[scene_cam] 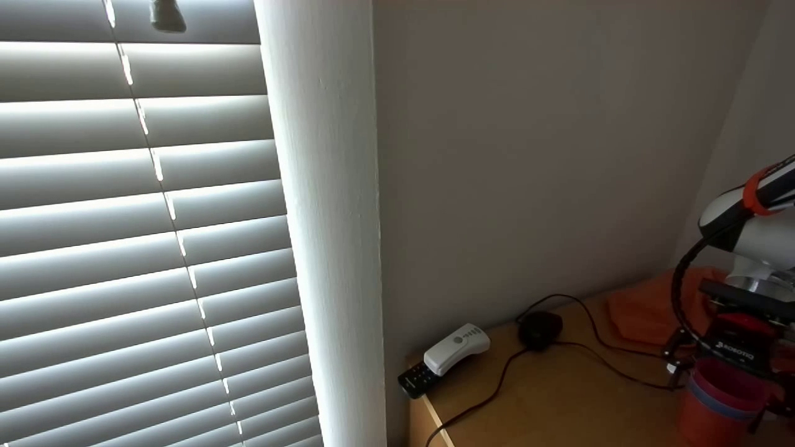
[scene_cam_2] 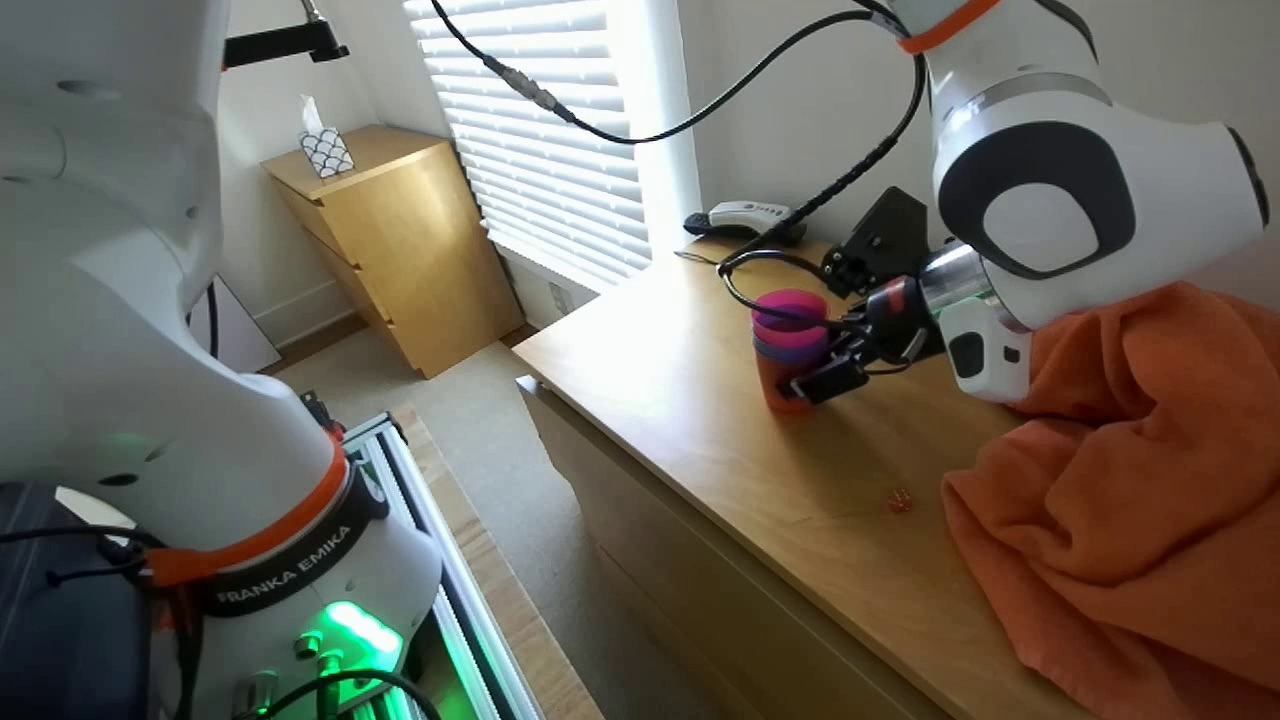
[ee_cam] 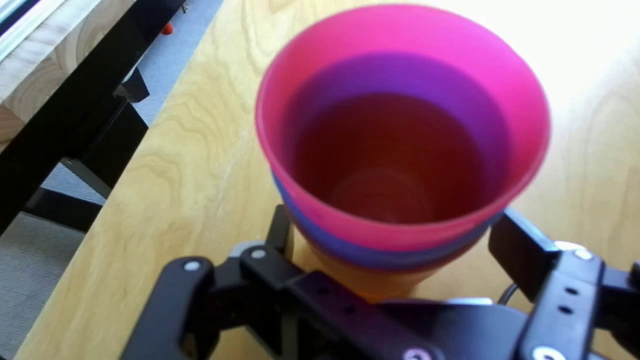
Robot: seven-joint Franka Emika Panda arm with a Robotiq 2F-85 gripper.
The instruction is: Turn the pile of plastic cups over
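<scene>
A stack of nested plastic cups (ee_cam: pixel 395 150) stands upright on the wooden table, with its open mouth up. The top cup is pink, with purple-blue below and orange-red at the bottom. The stack also shows in both exterior views (scene_cam: pixel 717 413) (scene_cam_2: pixel 788 350). My gripper (ee_cam: pixel 395 229) is open, with one finger on each side of the stack well below the rims. In the wrist view, gaps show between the fingers and the lower orange cup. The fingertips are partly hidden by the cups. In an exterior view the far finger is hidden (scene_cam_2: pixel 815 375).
A crumpled orange cloth (scene_cam_2: pixel 1150 480) lies on the table beside the arm. A small red object (scene_cam_2: pixel 900 500) lies beside it. A white device (scene_cam: pixel 456 347), a black remote (scene_cam: pixel 417 379) and a black puck (scene_cam: pixel 539 329) with cables are near the wall. The table's edge (scene_cam_2: pixel 690 490) faces the robot base.
</scene>
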